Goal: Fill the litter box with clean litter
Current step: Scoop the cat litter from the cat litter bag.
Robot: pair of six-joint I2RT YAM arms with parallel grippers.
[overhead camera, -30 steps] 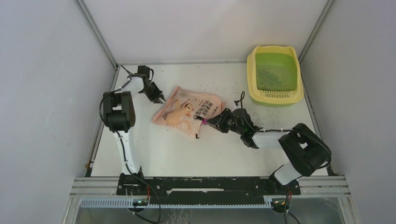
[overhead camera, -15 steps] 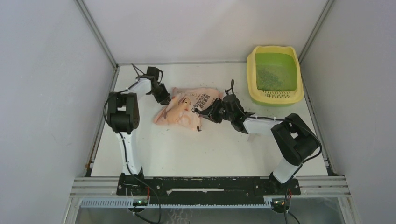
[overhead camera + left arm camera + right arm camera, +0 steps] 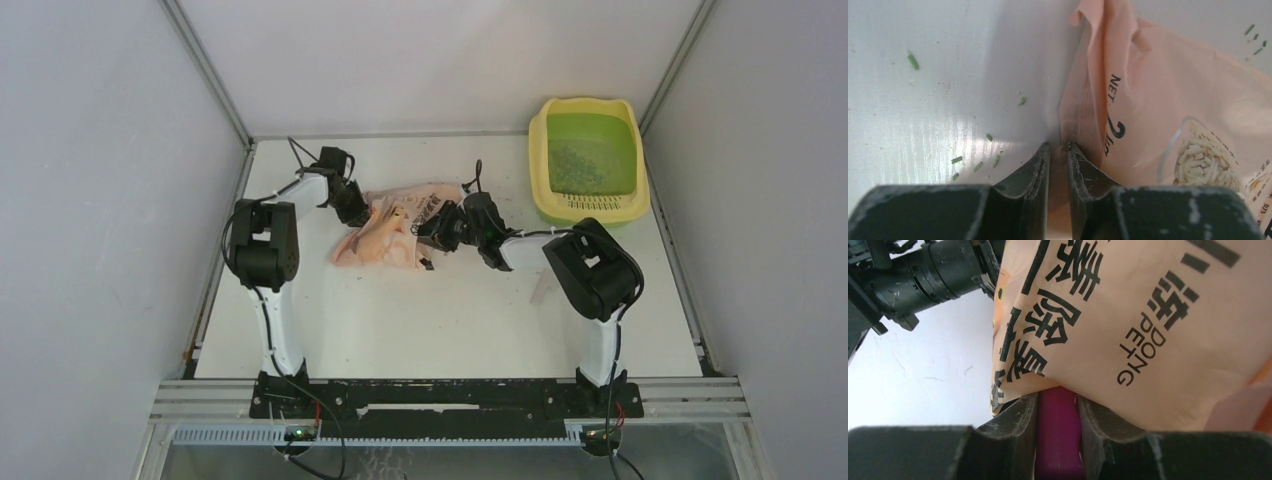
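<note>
Blocked mid-table by crumpled peach-pink plastic bag [image 3: 392,232], left gripper [image 3: 357,213] and right gripper [image 3: 427,238] at its ends. Open over white tabletop [image 3: 430,330] near the bases. Far right taken by yellow-rimmed green plastic litter box [image 3: 590,210].

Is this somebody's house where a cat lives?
Probably not. It looks like a robot test booth: a left arm and right arm bolted at a white table, bare grey walls, a litter box.
</note>
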